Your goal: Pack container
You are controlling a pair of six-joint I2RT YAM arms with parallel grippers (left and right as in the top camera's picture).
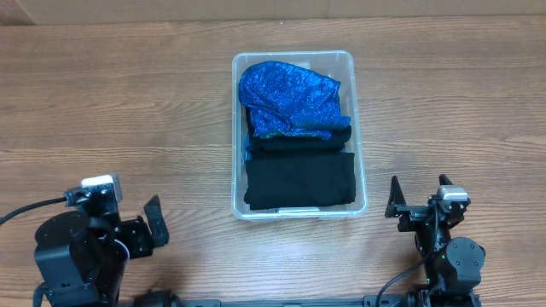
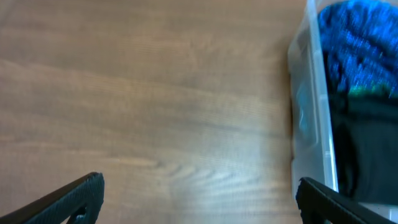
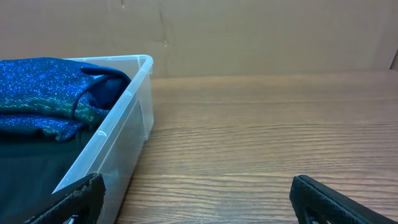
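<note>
The clear container (image 1: 357, 128) sits at the table's middle. A sparkly blue cloth (image 1: 290, 98) fills its far half and folded black cloth (image 1: 299, 179) its near half. My left gripper (image 1: 128, 215) moves above the front left, open, with bare wood between its fingers. In the left wrist view the container (image 2: 314, 106) stands to the right of that gripper (image 2: 199, 186), with the blue cloth (image 2: 360, 43) inside. My right gripper (image 1: 420, 198) stands open at the front right, apart from the container. Its wrist view has the container (image 3: 124, 124) left of the gripper (image 3: 196, 185).
Wooden table (image 1: 128, 102) stretches left and right of the container. A brown cardboard wall (image 3: 249, 31) stands along the table's far edge. Both arm bases sit at the near edge, with cables trailing from them.
</note>
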